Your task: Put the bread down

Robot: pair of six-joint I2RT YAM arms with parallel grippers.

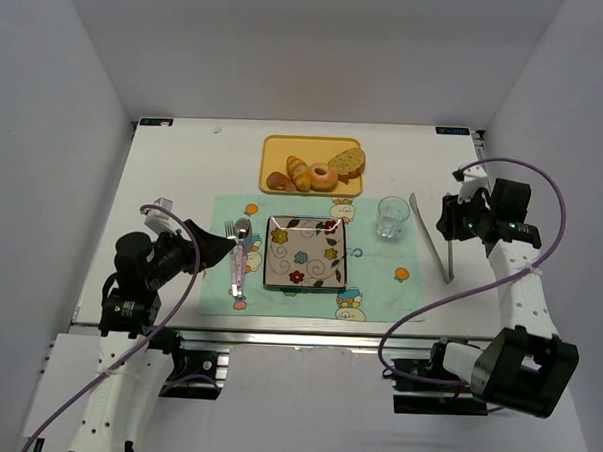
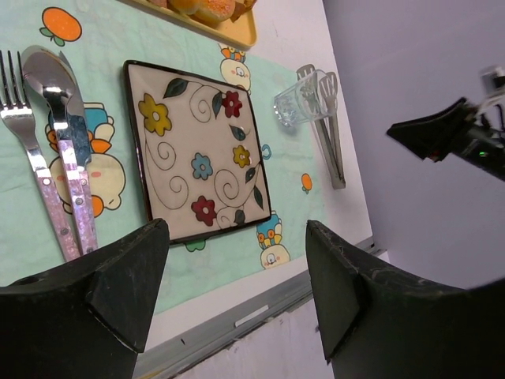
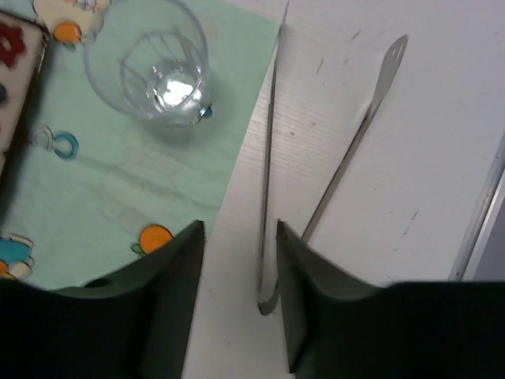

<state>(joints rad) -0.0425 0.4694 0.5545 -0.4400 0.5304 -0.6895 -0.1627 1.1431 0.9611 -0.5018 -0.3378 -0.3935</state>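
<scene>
— Yellow plastic is seen at the far middle of the table (image 1: 174, 170): a tray (image 1: 285, 145). What is laid in it?

— The bread (image 1: 277, 181) is found at the tray's near left corner, just beside a ridged croissant (image 1: 298, 172). A ringed doughnut (image 1: 322, 176) and a speckled slice (image 1: 348, 163) are set further right. Both grippers are well apart from the bread.

— And nearer than the tray?

— A pale green placemat (image 1: 379, 284) printed with cartoon figures is spread there. A square flowered plate (image 1: 307, 252) is set at its middle. A fork (image 2: 30, 158) and a spoon (image 2: 47, 79) are laid side by side to the left of the plate. A clear glass (image 1: 392, 216) is stood upright at the mat's far right corner.

— How is the left gripper held?

— The left gripper (image 2: 237, 229) is hung over the near left part of the mat. Its jaws are spread wide, and the mat and the near edges of the plate and the table are seen between them.

— And the right one?

— The right gripper (image 3: 240, 229) is poised over the bare table just right of the mat. Its jaws are parted, and the joined near end of a pair of metal tongs (image 3: 368, 110) is seen in the gap between them. The tongs are not touched.
</scene>
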